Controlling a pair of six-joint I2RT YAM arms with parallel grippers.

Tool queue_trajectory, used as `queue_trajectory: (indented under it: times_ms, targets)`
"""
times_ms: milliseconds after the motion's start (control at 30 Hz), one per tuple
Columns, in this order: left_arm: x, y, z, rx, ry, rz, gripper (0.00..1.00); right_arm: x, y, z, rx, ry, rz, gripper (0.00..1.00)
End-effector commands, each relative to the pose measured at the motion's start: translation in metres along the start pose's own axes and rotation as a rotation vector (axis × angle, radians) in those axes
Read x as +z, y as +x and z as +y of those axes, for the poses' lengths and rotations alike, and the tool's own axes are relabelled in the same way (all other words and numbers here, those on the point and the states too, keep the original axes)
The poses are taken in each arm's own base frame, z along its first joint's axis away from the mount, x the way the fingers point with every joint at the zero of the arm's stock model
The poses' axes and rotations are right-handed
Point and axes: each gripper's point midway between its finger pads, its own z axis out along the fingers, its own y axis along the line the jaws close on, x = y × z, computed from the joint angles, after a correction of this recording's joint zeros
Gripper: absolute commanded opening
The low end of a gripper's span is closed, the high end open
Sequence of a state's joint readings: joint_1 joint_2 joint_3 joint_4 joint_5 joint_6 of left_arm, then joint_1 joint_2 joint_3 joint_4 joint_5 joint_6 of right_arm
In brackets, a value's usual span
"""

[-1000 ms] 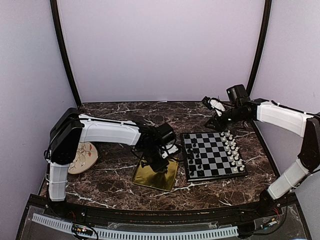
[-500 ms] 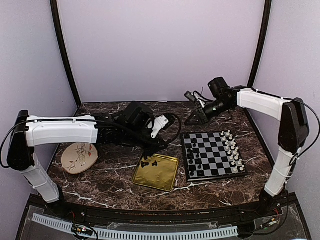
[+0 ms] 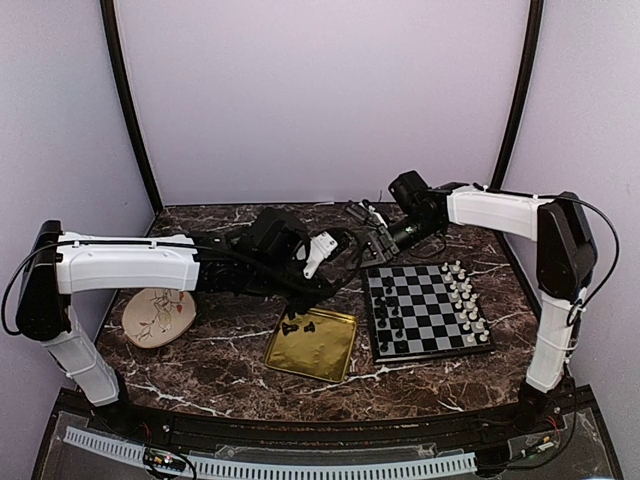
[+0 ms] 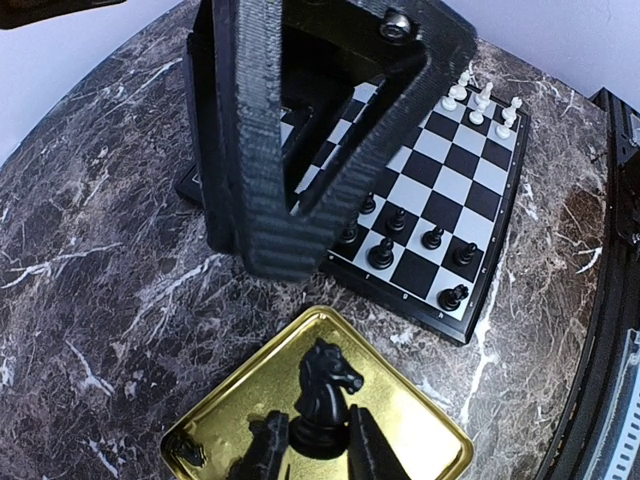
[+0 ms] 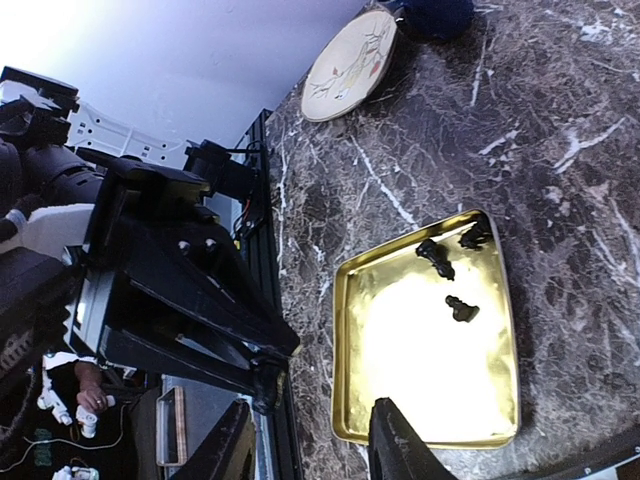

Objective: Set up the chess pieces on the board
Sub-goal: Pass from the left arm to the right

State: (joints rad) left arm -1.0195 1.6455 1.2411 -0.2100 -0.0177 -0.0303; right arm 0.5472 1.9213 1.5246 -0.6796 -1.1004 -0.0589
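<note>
You had the left gripper (image 4: 312, 452) over the tray (image 4: 415, 435), its jaws clenched on a black knight (image 4: 322, 395). The knight stood upright between the two fingertips.

Three loose black pieces (image 5: 461, 309) lay on the tray's gold floor, bunched toward one end of it. The rest of the tray showed bare metal.

The board (image 3: 430, 312) lay flat on the marble surface (image 3: 220, 350), just beside the tray on the right arm's side, with a narrow strip of marble between them. Black pieces (image 4: 380, 255) stood on the board's columns nearest the tray. White pieces (image 3: 465, 298) stood along the side farthest from the tray.

You held the right gripper (image 3: 365, 235) in the air beyond the tray's far edge, close to the left wrist. Its jaws were released, parted with nothing between them, and its wrist camera looked down across the tray.

A floral plate (image 3: 158, 315) sat well apart from the tray, on the side away from the board.
</note>
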Motion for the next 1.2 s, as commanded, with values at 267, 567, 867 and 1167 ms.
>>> queue_trajectory:
  times_ms: [267, 567, 867, 1167]
  targets:
    - [0.006, -0.012, 0.002, -0.004, -0.025, -0.018, 0.20, 0.021, 0.001, 0.014, 0.017, -0.107, 0.016, 0.37]
    - [0.007, -0.013, 0.007, -0.002, -0.054, -0.018, 0.20, 0.030, 0.012, 0.001, 0.042, -0.062, 0.054, 0.37]
    - [0.011, -0.012, 0.011, -0.005, -0.078, -0.009, 0.20, 0.032, 0.015, 0.003, 0.040, -0.073, 0.067, 0.29]
    - [0.013, -0.011, 0.012, -0.006, -0.084, 0.001, 0.20, 0.034, 0.016, 0.005, 0.039, -0.083, 0.071, 0.15]
